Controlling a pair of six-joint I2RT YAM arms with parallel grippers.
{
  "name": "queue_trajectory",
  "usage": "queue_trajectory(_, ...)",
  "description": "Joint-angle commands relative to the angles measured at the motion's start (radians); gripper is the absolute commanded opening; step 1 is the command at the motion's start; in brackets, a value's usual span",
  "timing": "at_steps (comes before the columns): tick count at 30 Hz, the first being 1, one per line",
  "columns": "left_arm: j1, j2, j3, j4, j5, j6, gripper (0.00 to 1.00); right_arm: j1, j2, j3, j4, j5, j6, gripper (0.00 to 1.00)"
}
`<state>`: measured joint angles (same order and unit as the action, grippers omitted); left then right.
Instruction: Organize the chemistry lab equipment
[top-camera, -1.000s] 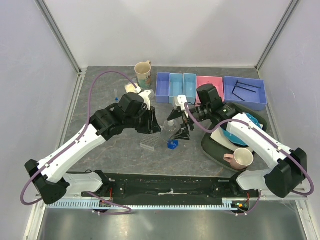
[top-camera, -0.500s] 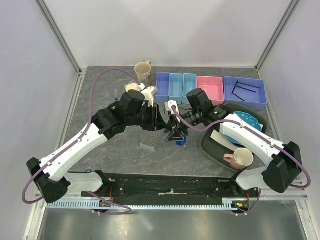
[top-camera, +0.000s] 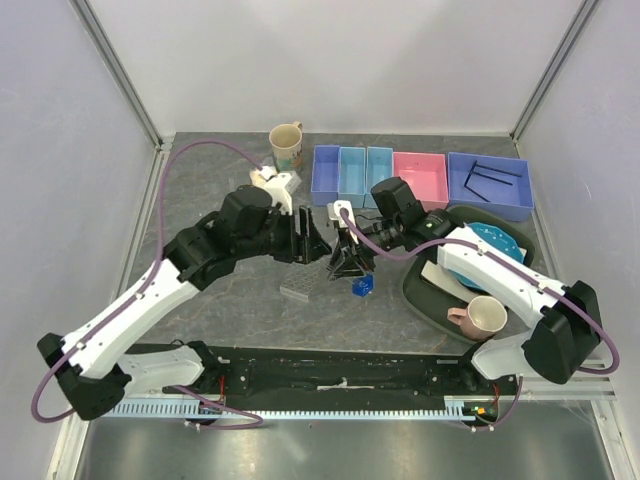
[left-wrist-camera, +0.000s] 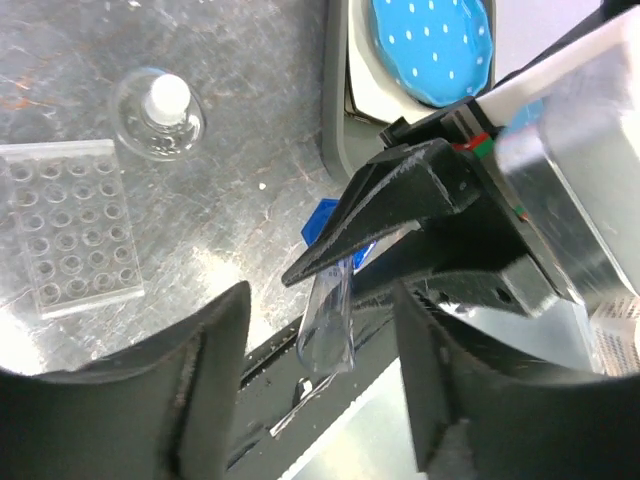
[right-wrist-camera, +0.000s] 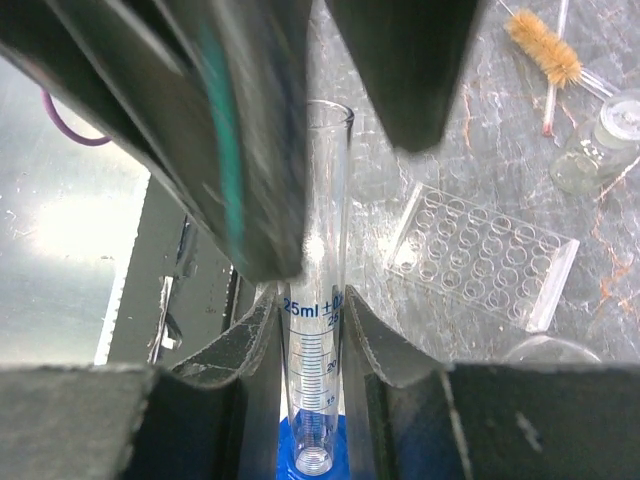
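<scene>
A clear 25 ml graduated cylinder (right-wrist-camera: 318, 330) with a blue base (top-camera: 362, 285) is held off the table at mid-table. My right gripper (right-wrist-camera: 315, 345) is shut on its marked barrel, one finger on each side. In the left wrist view the cylinder's (left-wrist-camera: 330, 320) open end hangs between my left gripper's (left-wrist-camera: 320, 400) spread fingers without touching either. That left gripper (top-camera: 318, 240) is open, just left of the right gripper (top-camera: 348, 260). A clear tube rack (left-wrist-camera: 70, 225) and a white-stoppered flask (left-wrist-camera: 160, 105) lie on the table beside them.
Blue bins (top-camera: 350, 172), a pink bin (top-camera: 420, 178) and a blue bin holding black wire pieces (top-camera: 490, 185) line the back. A cream mug (top-camera: 287, 145) stands behind. The blue dotted plate (top-camera: 490, 240) and a pink mug (top-camera: 480, 318) sit at right. A brush (right-wrist-camera: 545, 45) lies near the flask.
My right gripper moved left and shut on the cylinder. My left gripper, which held it, opened and rose a little.
</scene>
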<state>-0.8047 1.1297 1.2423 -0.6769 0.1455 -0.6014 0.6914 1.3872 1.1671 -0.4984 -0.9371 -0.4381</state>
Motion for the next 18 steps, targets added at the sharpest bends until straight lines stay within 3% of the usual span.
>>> queue_trajectory(1, 0.025, -0.114, 0.034, 0.034, -0.144, 0.041, 0.72, -0.029, 0.010, 0.014, -0.006, 0.011, 0.012, 0.15)
queue_trajectory(4, 0.047, -0.182, 0.055, 0.020, -0.268, 0.101, 0.83, -0.093, 0.019, 0.022, -0.003, 0.026, 0.018, 0.15)
queue_trajectory(9, 0.059, -0.271, 0.020, 0.025, -0.460, 0.248, 0.88, -0.216, 0.068, 0.086, -0.003, 0.116, 0.065, 0.15)
queue_trajectory(12, 0.059, -0.317, -0.082, 0.048, -0.602, 0.348, 0.93, -0.326, 0.143, 0.186, -0.006, 0.213, 0.104, 0.16)
queue_trajectory(18, 0.061, -0.354, -0.294, 0.108, -0.655, 0.431, 0.95, -0.498, 0.344, 0.399, -0.012, 0.339, 0.116, 0.15)
